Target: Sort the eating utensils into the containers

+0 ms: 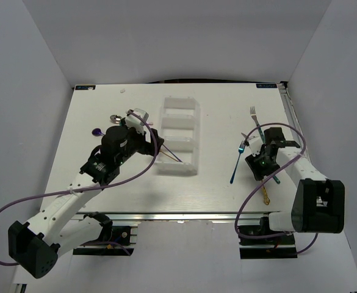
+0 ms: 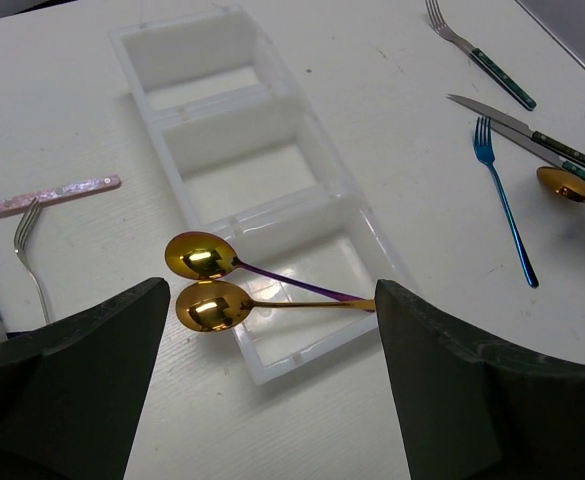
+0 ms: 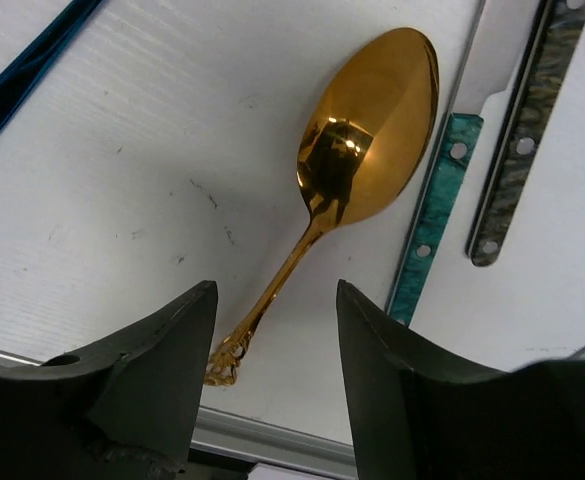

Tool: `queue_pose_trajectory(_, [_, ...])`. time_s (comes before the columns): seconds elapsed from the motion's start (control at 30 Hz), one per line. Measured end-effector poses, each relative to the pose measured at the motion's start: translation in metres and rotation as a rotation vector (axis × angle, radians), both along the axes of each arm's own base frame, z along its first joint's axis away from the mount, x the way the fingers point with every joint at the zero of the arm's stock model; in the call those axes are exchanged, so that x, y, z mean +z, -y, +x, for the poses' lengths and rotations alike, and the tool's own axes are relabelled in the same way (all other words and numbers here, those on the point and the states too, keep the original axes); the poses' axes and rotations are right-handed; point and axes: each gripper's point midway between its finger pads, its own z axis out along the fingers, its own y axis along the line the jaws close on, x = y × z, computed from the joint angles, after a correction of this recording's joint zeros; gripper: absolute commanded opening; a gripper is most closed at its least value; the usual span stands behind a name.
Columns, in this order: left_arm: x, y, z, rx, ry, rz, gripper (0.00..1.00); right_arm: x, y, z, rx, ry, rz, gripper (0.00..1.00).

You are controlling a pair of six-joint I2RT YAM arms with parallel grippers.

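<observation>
While the left pincer (image 2: 270, 290) gapes empty over two spoons (image 2: 212, 305) across the tray (image 2: 312, 350), the right pincer (image 3: 274, 290) hangs open over a gold spoon (image 3: 372, 130).

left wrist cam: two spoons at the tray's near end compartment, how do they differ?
Handle: the upper spoon has a purple one, the lower spoon a gold one. Pose: the upper spoon's handle slants down to the right, the lower spoon's runs nearly level, so they converge. Shared: shiny gold bowls, both lying over the same wall of the tray.
</observation>
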Motion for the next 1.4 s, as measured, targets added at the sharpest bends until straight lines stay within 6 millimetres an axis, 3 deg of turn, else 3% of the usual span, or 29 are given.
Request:
queue_pose_trajectory(0.5, [0.003,-0.007,0.001,0.025,0.024,0.016,0.95,-0.03,0.002,0.004,-0.028,-0.054,0.01,0.41])
queue_pose_trajectory(0.77, [0.006,-0.009,0.001,0.032,0.039,0.013,0.95,-0.033,0.007,0.007,-0.062,-0.052,0.019,0.3])
queue_pose_trajectory(1.07, [0.006,-0.013,0.002,0.049,0.049,0.02,0.95,-0.032,0.006,0.008,-0.077,-0.048,0.036,0.0])
queue_pose_trajectory(1.23, [0.007,-0.016,0.003,0.066,0.055,0.023,0.95,-0.022,-0.009,0.015,-0.053,-0.025,0.12,0.0])
queue_pose_trajectory(1.4, [0.007,-0.02,0.005,0.091,0.062,0.031,0.95,0.021,-0.038,0.052,0.039,0.101,0.26,0.0])
